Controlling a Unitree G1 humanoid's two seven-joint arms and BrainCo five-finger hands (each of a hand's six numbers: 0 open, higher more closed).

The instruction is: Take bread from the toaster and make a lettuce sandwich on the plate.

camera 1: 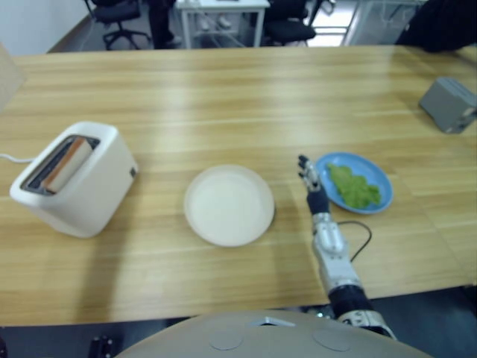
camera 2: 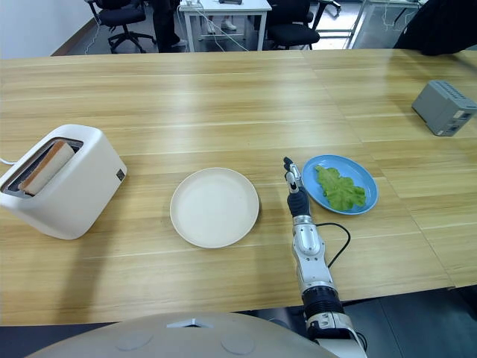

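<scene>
Where the far edge leaves the views, the wooden table [camera 2: 223,97] is cut off, as it is on the right side.

Toaster [camera 2: 74,194]: white, on the table's left side, tilted away from the camera, its left end cropped at the picture's edge. A white cord runs off beside it.

Plate [camera 2: 215,206]: cream, round, bare, at the table's centre, well apart from the toaster.

Blue plate [camera 2: 350,162]: right of the cream plate, near it but not touching.

Grey box [camera 2: 445,107]: far right of the table; its nature cannot be made out.

Lettuce [camera 2: 339,188]: green leaves lying on the blue plate; the number of leaves cannot be told.

Right hand [camera 2: 293,183]: between the two plates, just beside the blue plate's left rim, seen edge-on. Fingers stretched straight forward, holding nothing; their spread is hard to judge from this angle. A black cable loops beside the forearm.

Bread [camera 2: 46,168]: standing in the toaster's slot, only its top edge showing; whether one slice or two cannot be told.
</scene>
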